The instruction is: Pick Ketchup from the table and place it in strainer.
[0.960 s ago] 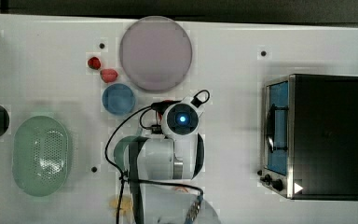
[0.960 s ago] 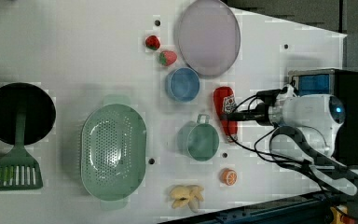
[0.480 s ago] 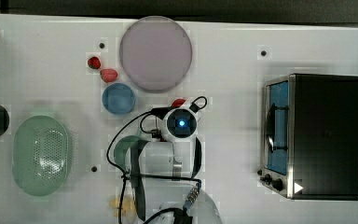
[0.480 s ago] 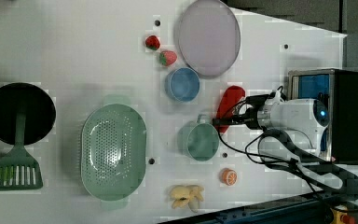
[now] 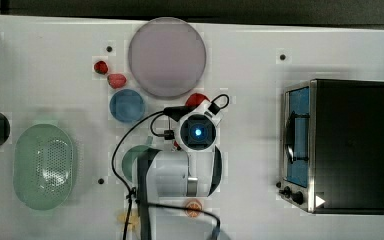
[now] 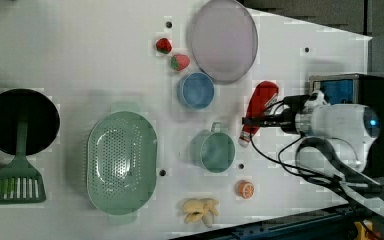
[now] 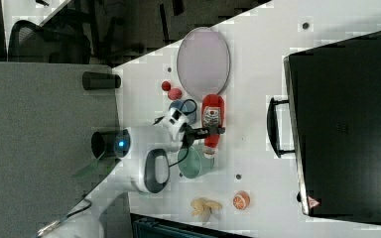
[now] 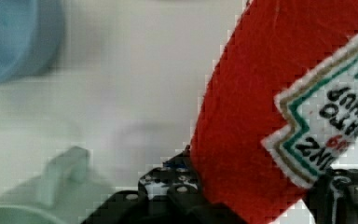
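**Colleague:** What's the tool doing?

**Me:** From my seat, the tool [image 7: 213, 131] is clamped across the ketchup bottle [image 7: 212, 122], one finger [image 8: 168, 186] on each side of its red body below the label. I see the bottle held partway along its length, cap end slanted toward the teal cup [image 6: 214, 151].

**Colleague:** So where's the bottle, taking that cup as the marker?

**Me:** Just beside it, on the cup's far side from the strainer [image 6: 121, 162], with the white cap close to the cup's rim. I can't tell whether the bottle is touching the bench [image 6: 80, 65] or just off it.

**Colleague:** And the strainer?

**Me:** Well apart from the cup, on the side away from the bottle, and nothing is inside it. Further out past it I see a black pan [image 6: 20, 121] with a green spatula [image 6: 17, 172] lying over it.

**Colleague:** What else is around the cup?

**Me:** A blue bowl [image 6: 197, 90] is near it, and beyond that bowl a mauve plate [image 6: 223, 39] with two strawberries [image 6: 171, 53] next to it. On the cup's opposite side are an orange slice [image 6: 245, 189] and a bunch of bananas [image 6: 199, 211]. The black toaster oven [image 5: 345, 145] stands well apart, behind the arm [image 5: 180, 172].
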Robot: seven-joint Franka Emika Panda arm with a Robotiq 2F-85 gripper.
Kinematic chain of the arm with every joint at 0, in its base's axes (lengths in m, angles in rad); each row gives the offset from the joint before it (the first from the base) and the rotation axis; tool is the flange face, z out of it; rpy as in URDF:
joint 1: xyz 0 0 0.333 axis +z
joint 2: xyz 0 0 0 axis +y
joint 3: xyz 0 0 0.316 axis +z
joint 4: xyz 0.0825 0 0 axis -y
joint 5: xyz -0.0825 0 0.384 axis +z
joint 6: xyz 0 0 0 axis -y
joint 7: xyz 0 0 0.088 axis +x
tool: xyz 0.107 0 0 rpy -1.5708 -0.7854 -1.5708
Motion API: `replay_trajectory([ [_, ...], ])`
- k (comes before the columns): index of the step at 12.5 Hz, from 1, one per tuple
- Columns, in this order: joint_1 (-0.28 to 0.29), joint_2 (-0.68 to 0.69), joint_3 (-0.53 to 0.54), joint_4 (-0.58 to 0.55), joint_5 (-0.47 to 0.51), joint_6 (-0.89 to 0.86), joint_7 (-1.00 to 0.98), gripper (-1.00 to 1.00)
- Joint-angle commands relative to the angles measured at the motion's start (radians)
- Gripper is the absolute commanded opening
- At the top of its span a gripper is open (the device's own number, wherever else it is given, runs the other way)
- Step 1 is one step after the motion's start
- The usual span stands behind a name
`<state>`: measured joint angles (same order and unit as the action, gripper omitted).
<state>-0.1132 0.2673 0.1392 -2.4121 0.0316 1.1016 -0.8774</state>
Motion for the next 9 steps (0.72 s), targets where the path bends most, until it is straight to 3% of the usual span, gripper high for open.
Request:
replay_trajectory([
  [1, 0.019, -0.176, 0.051, 0.059, -0.001, -0.13, 0.133, 0.25],
  [5, 0.044, -0.314, 0.15, 0.148, -0.001, -0.39, 0.275, 0.25],
  [9, 0.078, -0.305, 0.302, 0.214, 0.0, -0.488, 0.505, 0.25],
])
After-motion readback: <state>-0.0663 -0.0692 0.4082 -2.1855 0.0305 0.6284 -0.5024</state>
